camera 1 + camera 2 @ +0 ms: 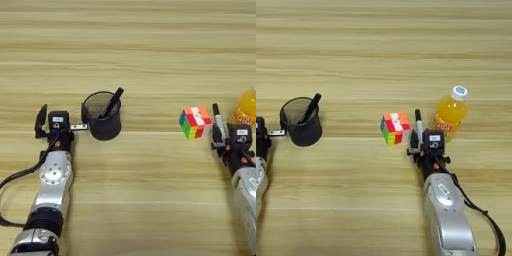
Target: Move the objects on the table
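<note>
Right claw (417, 137) grips marker (419, 122) | wooden table (384, 45)

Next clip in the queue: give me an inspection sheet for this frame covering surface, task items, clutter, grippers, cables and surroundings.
Surface: wooden table with plank grain, fills both views.
Job's things: black mesh pen cup upright with a black pen leaning inside; multicoloured puzzle cube near centre; orange-juice bottle upright, white cap on, right of the cube; white marker with black cap pointing away from the robot, between cube and bottle.
Clutter: nothing seen.
Grippers: left gripper open, just left of the pen cup; right gripper shut on the marker.
Cables: black cable beside the left arm; another along the right arm.
Surroundings: nothing seen beyond the table.
</note>
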Motion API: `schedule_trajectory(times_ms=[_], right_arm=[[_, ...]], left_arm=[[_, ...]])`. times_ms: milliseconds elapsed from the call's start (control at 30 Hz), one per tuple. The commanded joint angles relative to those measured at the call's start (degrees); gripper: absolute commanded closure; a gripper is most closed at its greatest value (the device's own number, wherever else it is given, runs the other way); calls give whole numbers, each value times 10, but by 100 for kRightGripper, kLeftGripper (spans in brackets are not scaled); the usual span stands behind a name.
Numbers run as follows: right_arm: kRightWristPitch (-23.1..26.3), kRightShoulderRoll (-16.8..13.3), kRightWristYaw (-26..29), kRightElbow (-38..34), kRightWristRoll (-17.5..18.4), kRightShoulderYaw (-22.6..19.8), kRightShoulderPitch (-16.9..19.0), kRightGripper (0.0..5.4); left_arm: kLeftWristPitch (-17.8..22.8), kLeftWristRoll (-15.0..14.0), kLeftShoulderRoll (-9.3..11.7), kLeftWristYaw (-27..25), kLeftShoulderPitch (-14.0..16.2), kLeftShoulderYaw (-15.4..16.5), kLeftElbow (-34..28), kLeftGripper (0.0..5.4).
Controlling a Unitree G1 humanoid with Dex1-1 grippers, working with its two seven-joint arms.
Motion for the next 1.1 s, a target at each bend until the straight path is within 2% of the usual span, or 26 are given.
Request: schedule_trajectory(times_ms=[33,167,333,567,700,867,1033,1100], right_arm=[[-31,4,10,-27,5,8,-4,290],[-52,8,19,-44,11,17,0,244],[-47,16,24,-53,17,29,-4,184],[-43,26,26,-66,3,55,-22,112],[-36,39,33,-62,0,87,-43,67],[-21,65,50,-54,19,122,-73,12],[-11,87,65,-30,34,141,-108,3],[-1,98,73,-18,54,142,-123,3]], left_arm=[[9,4,1,1,-1,-1,-1,0],[9,5,0,2,1,-2,-2,0],[9,5,0,3,1,-2,-4,0],[10,5,0,3,1,-2,-5,0],[10,6,0,3,1,-2,-6,0],[11,6,0,3,1,-2,-6,0],[11,7,-1,4,1,-3,-6,0],[11,7,-1,4,0,-3,-6,0]])
